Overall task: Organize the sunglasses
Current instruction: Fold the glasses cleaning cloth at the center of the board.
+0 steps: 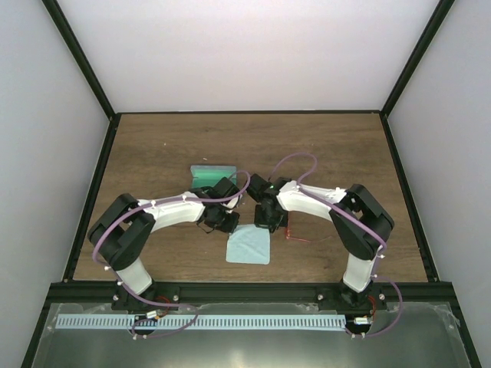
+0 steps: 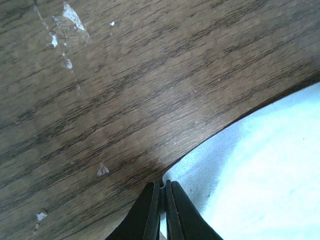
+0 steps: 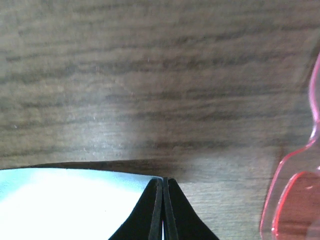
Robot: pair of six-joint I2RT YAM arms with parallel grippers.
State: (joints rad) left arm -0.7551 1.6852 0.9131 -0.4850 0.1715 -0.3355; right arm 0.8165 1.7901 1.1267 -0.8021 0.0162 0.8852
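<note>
The left hand [image 2: 163,185] and the right hand [image 3: 163,180] each appear clamped on the far edge of the soft light-blue cloth [image 1: 249,247], probably to lift it. The translucent red plastic sunglasses [image 3: 292,200] lie on the desk [image 1: 153,149] just right of that cloth.

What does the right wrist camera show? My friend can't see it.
The black fingers of the right gripper are pinched shut on the edge of a light blue cloth at the bottom left. Part of the see-through red sunglasses lies at the right edge, apart from the cloth, on a brown wooden table.
</note>
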